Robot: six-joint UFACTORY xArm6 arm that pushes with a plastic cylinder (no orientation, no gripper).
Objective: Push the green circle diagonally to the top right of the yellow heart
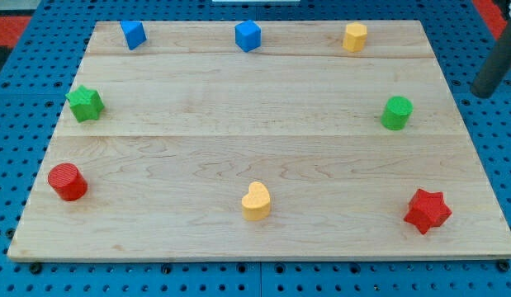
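Observation:
The green circle [396, 112] stands near the board's right edge, about mid-height. The yellow heart [256, 200] lies low on the board, near the middle of the bottom edge. The green circle is up and to the right of the heart, far apart from it. My rod enters at the view's right edge, and my tip [484, 92] hangs just off the board's right side, to the right of the green circle and slightly higher. It touches no block.
A wooden board [238, 107] lies on a blue pegboard. A red star [427, 210] sits at bottom right, a red circle [67, 181] at left, a green star [85, 103] above it. Two blue blocks [133, 35] [248, 35] and a yellow block [355, 37] line the top.

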